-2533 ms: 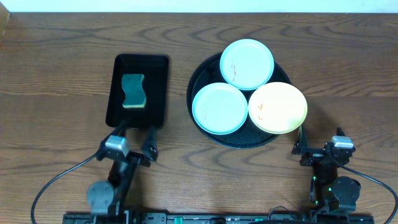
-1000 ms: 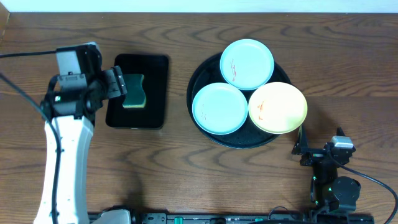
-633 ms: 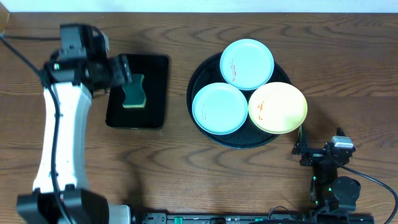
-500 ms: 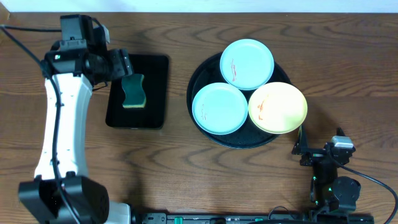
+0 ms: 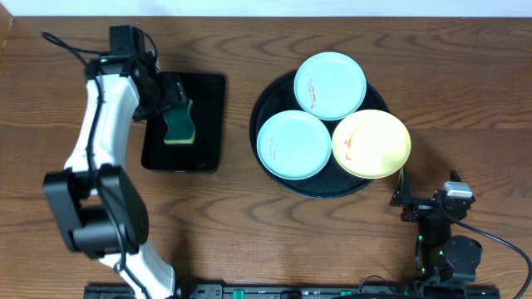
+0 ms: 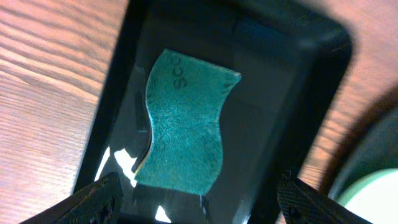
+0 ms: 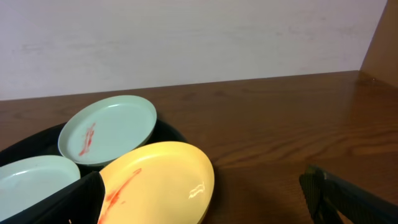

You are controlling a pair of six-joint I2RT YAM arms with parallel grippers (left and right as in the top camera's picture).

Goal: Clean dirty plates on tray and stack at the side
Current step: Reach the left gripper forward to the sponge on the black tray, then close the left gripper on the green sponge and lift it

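**Three plates crowd the round tray; both hands empty**

The three plates lie edge to edge on the round black tray (image 5: 264, 100), right of the middle of the wood-grain surface (image 5: 83, 50). All three are small, round, shallow and glossy.

- **Far mint-blue plate** (image 5: 330, 85): it carries a red-orange smear on its left part.
- **Yellow plate** (image 5: 371, 144): it has a similar smear on its left part, and its right edge lies over the tray's raised rim.
- **Near mint-blue plate** (image 5: 293, 145): only a faint mark shows by its left edge.

Left of the round tray and apart from it sits a rectangular black tray (image 5: 208, 124) with rounded corners. In it lies a green sponge (image 5: 178, 121) with wavy sides, its rough scouring face up.

The left hand (image 5: 166, 95) hangs over the sponge's far end. Its fingers are spread wide to either side and grip nothing.

The right hand (image 5: 426, 198) hovers by the surface's near edge, just beside the yellow plate. It too is spread wide and holds nothing.
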